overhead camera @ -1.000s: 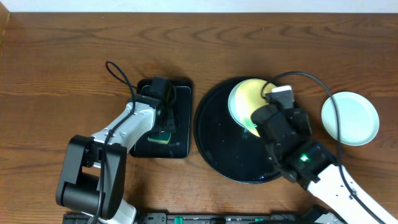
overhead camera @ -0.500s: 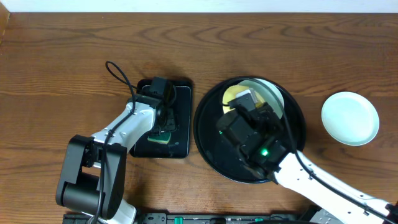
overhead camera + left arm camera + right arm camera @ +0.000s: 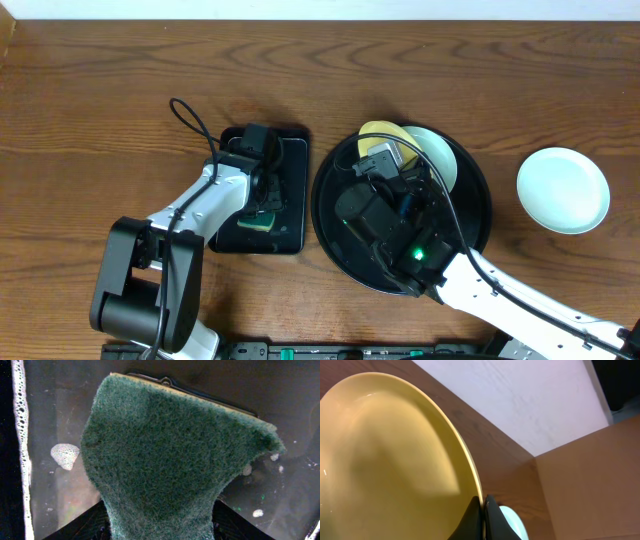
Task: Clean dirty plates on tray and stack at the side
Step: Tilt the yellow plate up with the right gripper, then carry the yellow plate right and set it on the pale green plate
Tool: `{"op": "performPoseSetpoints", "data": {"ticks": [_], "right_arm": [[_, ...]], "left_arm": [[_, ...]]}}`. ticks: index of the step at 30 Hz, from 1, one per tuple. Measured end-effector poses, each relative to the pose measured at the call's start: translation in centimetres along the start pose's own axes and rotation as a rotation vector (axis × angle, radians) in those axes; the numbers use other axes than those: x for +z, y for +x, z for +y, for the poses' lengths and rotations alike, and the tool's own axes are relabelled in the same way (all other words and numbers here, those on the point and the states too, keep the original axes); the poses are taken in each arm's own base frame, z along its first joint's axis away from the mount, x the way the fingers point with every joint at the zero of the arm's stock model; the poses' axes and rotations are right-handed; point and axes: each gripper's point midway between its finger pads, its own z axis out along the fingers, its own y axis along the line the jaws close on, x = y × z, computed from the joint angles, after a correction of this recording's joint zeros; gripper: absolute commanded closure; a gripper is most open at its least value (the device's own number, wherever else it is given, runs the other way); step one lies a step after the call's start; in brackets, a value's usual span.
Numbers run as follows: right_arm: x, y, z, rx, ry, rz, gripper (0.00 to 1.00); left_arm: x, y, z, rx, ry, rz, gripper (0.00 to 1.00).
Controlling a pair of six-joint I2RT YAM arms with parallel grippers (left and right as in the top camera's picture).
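Observation:
My right gripper (image 3: 483, 510) is shut on the rim of the pale yellow plate (image 3: 390, 455), which stands tilted on edge. From above, that yellow plate (image 3: 377, 131) shows at the back of the round black tray (image 3: 328, 215), mostly hidden under my right arm. A pale mint plate (image 3: 440, 160) lies on the tray just to the right of it. Another pale plate (image 3: 563, 190) rests on the table to the right. My left gripper (image 3: 160, 532) pinches a green sponge (image 3: 170, 460) over the rectangular tray.
The small rectangular black tray (image 3: 295, 150) left of the round tray is wet, with foam blobs (image 3: 65, 455) on it. A black cable (image 3: 190, 118) loops beside it. Bare wooden table surrounds both trays, and a pale wall runs along the back edge.
My right arm has swung left across the round tray, carrying the yellow plate with it and tipping it onto its edge. The left arm and sponge have stayed put.

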Motion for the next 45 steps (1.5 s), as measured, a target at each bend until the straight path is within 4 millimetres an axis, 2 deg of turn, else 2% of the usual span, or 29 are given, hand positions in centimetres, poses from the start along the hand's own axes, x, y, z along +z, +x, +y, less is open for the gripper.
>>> {"op": "performPoseSetpoints", "data": {"ticks": [12, 18, 24, 33, 38, 45], "right_arm": [[0.2, 0.2, -0.1, 0.050, 0.002, 0.009, 0.99], [2.6, 2.4, 0.3, 0.217, -0.083, 0.112, 0.99], [6.3, 6.1, -1.0, 0.468, -0.117, 0.278, 0.99], [11.5, 13.4, -5.1, 0.901, -0.123, 0.539, 0.99], [12.4, 18.2, -7.6, 1.069, -0.102, 0.672, 0.99], [11.6, 24.6, -11.0, 1.227, 0.019, 0.828, 0.99]], "left_arm": [[0.0, 0.0, 0.0, 0.000, 0.000, 0.000, 0.38], [0.0, 0.0, 0.0, 0.000, 0.000, 0.000, 0.38], [0.0, 0.0, 0.0, 0.000, 0.000, 0.001, 0.38], [0.0, 0.0, 0.0, 0.000, 0.000, 0.001, 0.38], [0.0, 0.0, 0.0, 0.000, -0.001, 0.001, 0.38], [0.0, 0.0, 0.0, 0.000, -0.001, 0.001, 0.38]]}}
